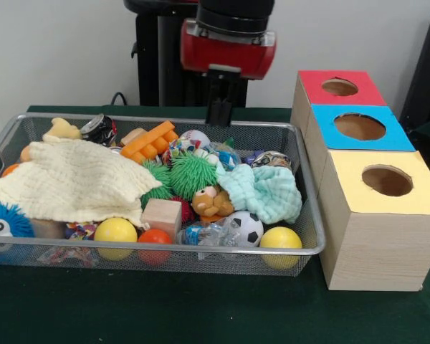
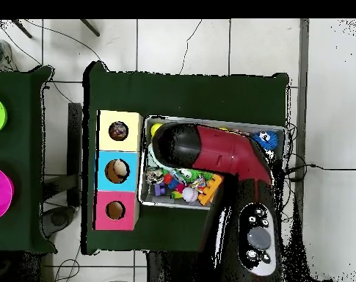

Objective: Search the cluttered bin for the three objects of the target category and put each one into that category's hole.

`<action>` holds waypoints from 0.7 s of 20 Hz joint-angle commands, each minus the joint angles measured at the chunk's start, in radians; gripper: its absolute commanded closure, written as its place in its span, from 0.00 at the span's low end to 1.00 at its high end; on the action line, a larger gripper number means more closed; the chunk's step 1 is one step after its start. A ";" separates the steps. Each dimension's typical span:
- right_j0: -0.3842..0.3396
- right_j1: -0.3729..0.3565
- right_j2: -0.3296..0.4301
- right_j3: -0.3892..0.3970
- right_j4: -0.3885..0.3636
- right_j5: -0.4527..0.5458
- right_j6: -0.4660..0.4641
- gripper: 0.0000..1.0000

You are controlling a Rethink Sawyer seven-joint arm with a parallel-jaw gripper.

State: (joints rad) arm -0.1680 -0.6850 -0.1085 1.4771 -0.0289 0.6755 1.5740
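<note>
Altogether 2 yellow balls lie in the cluttered bin beside 3 boxes; claw state unclear.

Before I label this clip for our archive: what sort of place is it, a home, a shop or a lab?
Most likely a robotics lab. A red and black robot arm hangs over a silver wire-mesh bin of mixed toys on a green-covered table, with cables trailing across the pale tiled floor.

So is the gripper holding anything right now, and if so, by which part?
It cannot be told. The gripper hangs above the wire bin; its tips are dark and blurred, and the arm covers it in the overhead view.
</note>
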 commanded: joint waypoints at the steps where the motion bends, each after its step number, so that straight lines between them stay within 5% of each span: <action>1: -0.082 0.113 0.131 -0.091 -0.104 0.055 -0.149 1.00; 6: -0.133 0.167 0.177 -0.177 -0.148 0.096 -0.209 1.00; 13: -0.162 0.186 0.214 -0.184 -0.197 0.113 -0.191 1.00; 14: -0.162 0.184 0.212 -0.179 -0.204 0.123 -0.174 0.00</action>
State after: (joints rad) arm -0.3114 -0.5510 -0.0172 1.3176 -0.1605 0.6753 1.5740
